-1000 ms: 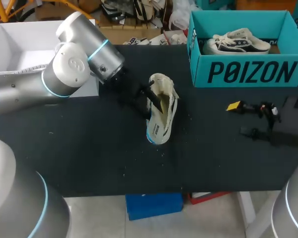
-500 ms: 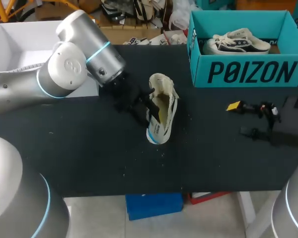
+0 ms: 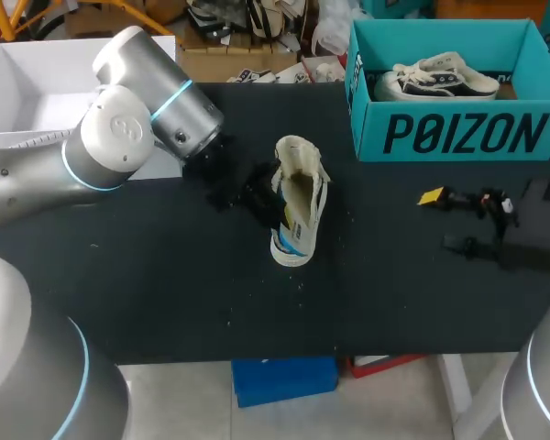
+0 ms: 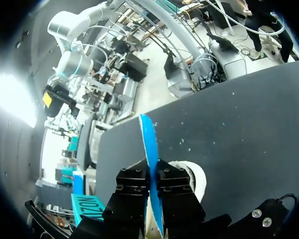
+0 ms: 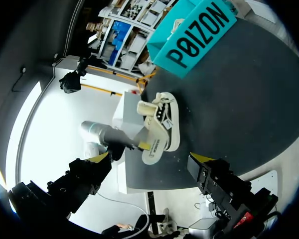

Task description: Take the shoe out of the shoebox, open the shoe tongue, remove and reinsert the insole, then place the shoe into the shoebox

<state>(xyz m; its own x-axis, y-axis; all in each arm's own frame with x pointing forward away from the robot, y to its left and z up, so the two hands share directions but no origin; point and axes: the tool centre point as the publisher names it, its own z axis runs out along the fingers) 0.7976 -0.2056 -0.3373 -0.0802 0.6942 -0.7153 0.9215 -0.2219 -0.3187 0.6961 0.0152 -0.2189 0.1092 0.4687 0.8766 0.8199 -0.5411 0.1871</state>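
L gripper (image 4: 153, 175) pinches blue insole (image 4: 147, 137) in shoe (image 3: 304, 197), mid-frame; R gripper (image 5: 149, 159) wide open, empty; teal shoebox (image 3: 449, 136) upper right.

We work in a robot lab: our left arm (image 3: 119, 142) and right arm (image 3: 545, 385) flank a black counter (image 3: 165, 275) laid out as a test bench, with a teal shoebox (image 3: 458, 133) and a white box (image 3: 46, 82).

Left pincer (image 4: 153, 175) pinched together; right pincer (image 5: 150, 158) spread wide.
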